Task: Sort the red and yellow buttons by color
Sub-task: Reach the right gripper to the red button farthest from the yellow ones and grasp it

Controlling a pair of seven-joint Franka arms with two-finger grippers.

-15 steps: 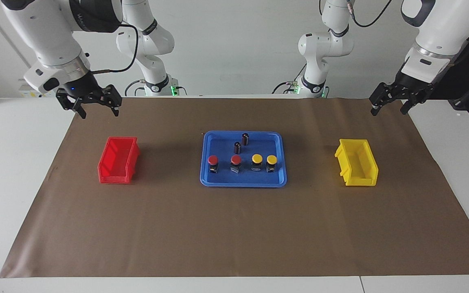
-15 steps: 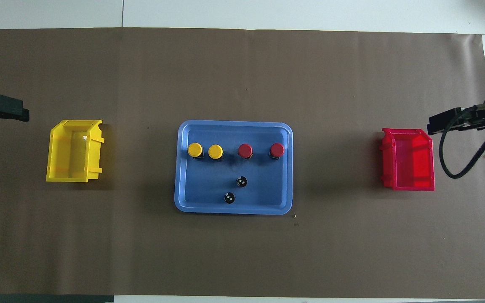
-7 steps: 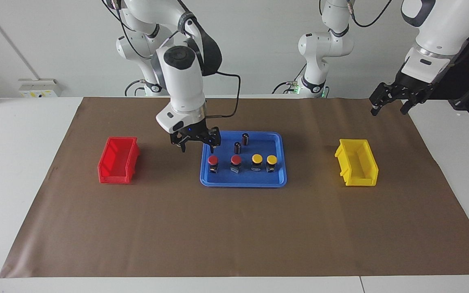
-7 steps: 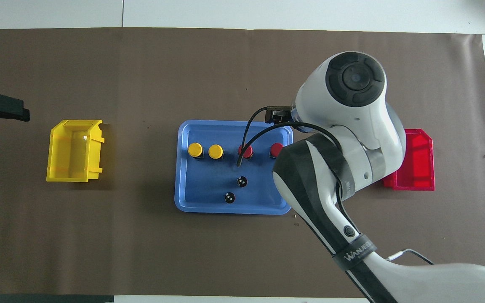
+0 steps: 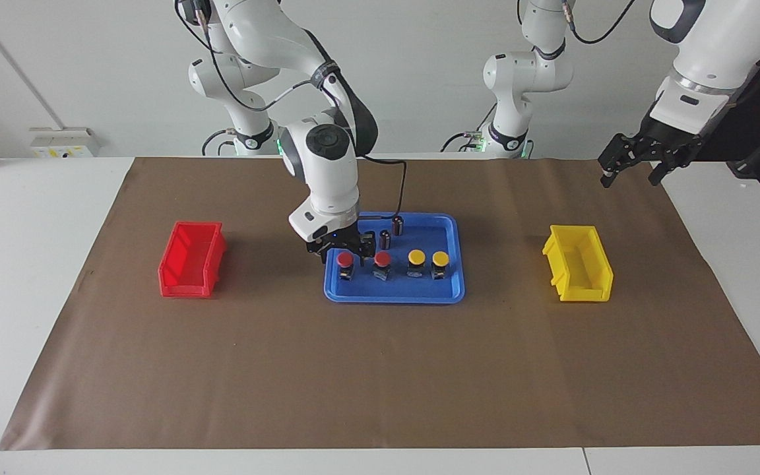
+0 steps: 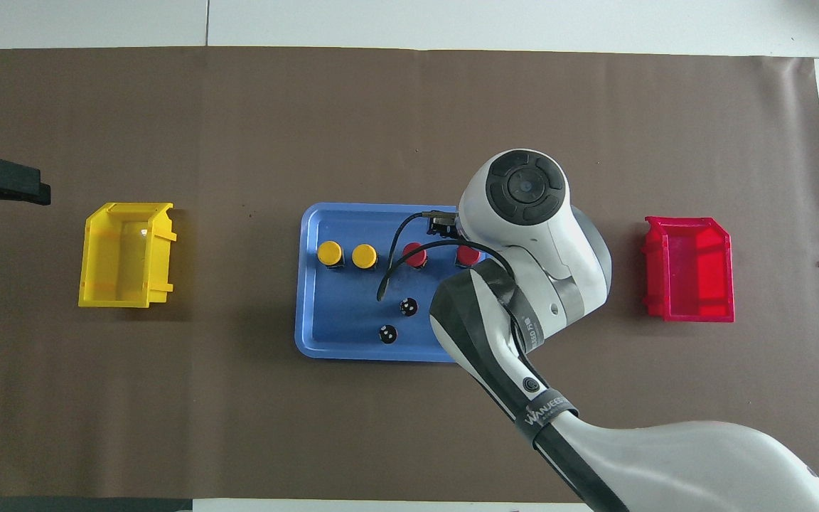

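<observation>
Red and yellow buttons (image 5: pixel 345 263) upright, caps skyward.

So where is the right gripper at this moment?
The right gripper is low over the blue tray, coming down toward the red button at the end of the row nearest the red bin.

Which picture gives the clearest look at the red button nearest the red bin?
The facing view: the red button shows its cap and black base in the blue tray, under the right gripper. In the overhead view the arm covers all but a sliver of its cap.
</observation>
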